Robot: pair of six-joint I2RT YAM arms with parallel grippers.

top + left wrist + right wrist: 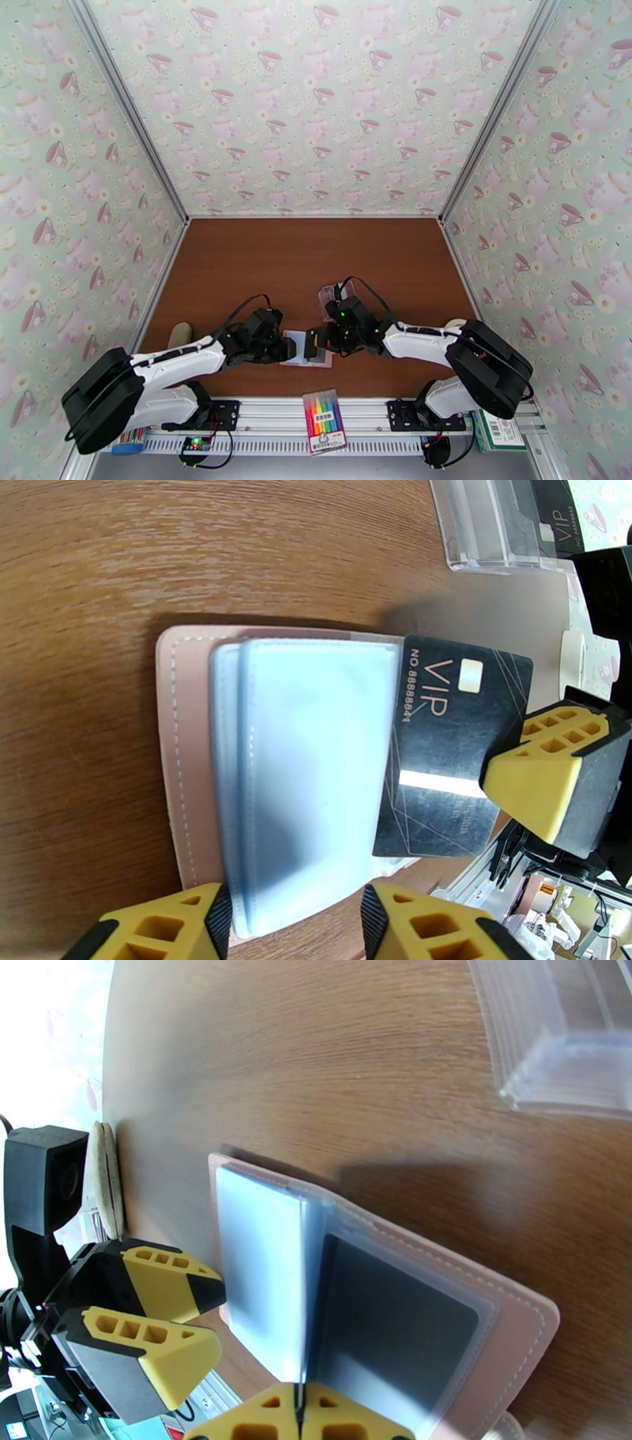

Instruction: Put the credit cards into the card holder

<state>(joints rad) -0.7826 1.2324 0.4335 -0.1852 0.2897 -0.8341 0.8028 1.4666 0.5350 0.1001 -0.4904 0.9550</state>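
Observation:
The pink card holder (pixel 186 740) lies open on the brown table, its blue-grey sleeves facing up; it also shows between the two grippers (pixel 300 361). A black VIP credit card (pixel 450 740) sticks out of its right side, one edge tucked under a sleeve. My right gripper (pixel 300 1411) is shut on that card's outer edge, and one of its yellow fingers (pixel 545 780) sits on the card. The dark card shows through a clear sleeve (pixel 395 1331). My left gripper (pixel 296 918) stands open, its fingers straddling the near end of the sleeves.
A clear plastic box (pixel 505 527) stands just beyond the holder with another black VIP card (pixel 557 519) inside; it appears again at the upper right (pixel 569 1039). A pack of coloured pens (pixel 324 422) lies on the near rail. Patterned walls close in three sides.

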